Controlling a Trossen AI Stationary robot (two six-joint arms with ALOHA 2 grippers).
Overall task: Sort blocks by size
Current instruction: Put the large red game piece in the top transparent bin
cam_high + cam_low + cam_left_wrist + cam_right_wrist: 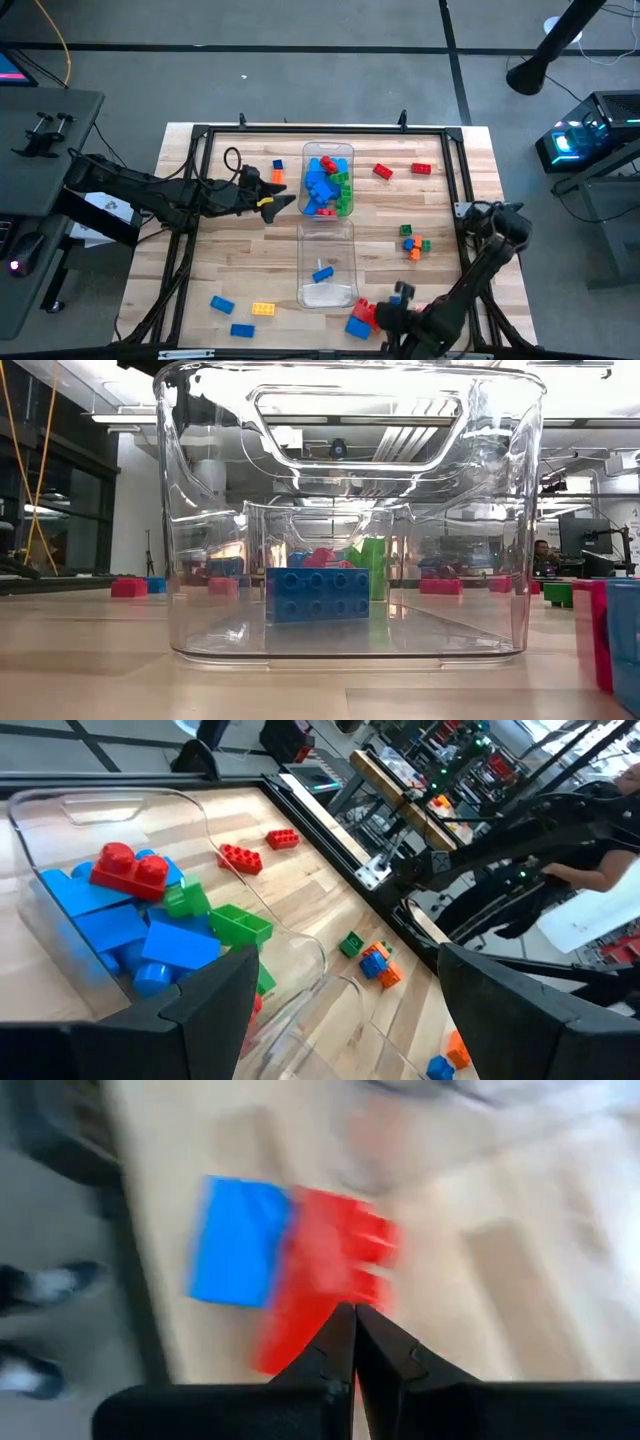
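Left gripper [283, 203]: partly open, empty, just left of the far bin [329, 181] of blocks [322, 183].
Right gripper [391, 310]: closed, empty, beside a red block [364, 312] at the near edge.

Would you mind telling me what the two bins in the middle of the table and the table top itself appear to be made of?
Both bins, the fuller one and the nearly empty one, look like clear, glossy plastic: the bricks show through the walls, which carry bright reflections. The table top looks like wood, pale butcher-block strips with visible grain and a satin finish.
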